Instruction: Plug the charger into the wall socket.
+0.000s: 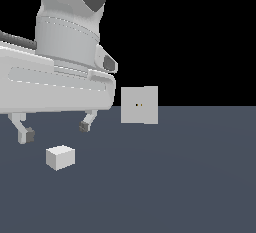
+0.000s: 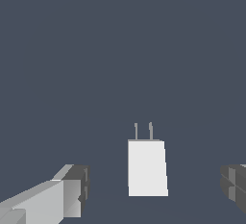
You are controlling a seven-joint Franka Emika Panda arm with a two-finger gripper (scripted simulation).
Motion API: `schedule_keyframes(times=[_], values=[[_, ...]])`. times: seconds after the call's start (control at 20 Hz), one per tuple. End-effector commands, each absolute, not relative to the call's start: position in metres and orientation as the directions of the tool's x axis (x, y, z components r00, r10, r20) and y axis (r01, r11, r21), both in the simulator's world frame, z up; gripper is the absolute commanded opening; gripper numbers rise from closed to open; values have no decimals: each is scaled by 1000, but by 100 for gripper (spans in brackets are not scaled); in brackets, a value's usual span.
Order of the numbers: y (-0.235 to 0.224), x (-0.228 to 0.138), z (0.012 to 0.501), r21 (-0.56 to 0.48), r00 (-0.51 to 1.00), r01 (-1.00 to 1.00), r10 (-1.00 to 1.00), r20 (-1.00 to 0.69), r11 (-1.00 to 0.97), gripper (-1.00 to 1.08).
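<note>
The claw (image 1: 55,129) hangs with its two fingers spread wide apart and nothing between them, its dark pads (image 1: 30,135) above the desk (image 1: 190,177) and clear of it. The charger (image 1: 60,157), a small off-white block, rests on the slate-grey desk below the claw, nearer the finger on the exterior view's left, and it touches neither finger. In the wrist view the charger (image 2: 147,168) sits in the gap between the two fingertips (image 2: 79,189), untouched on both sides, and two thin grey prongs (image 2: 143,131) stick out from one of its ends, pointing away from the camera. The wall socket (image 1: 139,105) stands upright as a flat off-white square panel farther back on the desk, toward the exterior view's right of the claw and well apart from the charger; two tiny dark marks sit near its centre, probably its holes, though they are too small to read clearly. The white bulk of the arm (image 1: 55,72) fills the exterior view's upper left.
</note>
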State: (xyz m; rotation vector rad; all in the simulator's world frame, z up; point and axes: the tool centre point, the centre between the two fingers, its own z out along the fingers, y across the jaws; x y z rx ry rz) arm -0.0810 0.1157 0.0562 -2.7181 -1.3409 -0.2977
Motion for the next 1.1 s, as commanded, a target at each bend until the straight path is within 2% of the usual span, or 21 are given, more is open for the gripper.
schedule_keyframes(times=[0.0, 0.6, 0.65, 1.05], values=[[116, -82, 48, 0, 594, 794, 775, 216, -608, 100], [116, -82, 12, 1, 591, 796, 777, 215, -606, 100], [116, -82, 12, 1, 591, 796, 777, 215, -606, -100], [116, -82, 12, 1, 591, 796, 777, 215, -606, -100]])
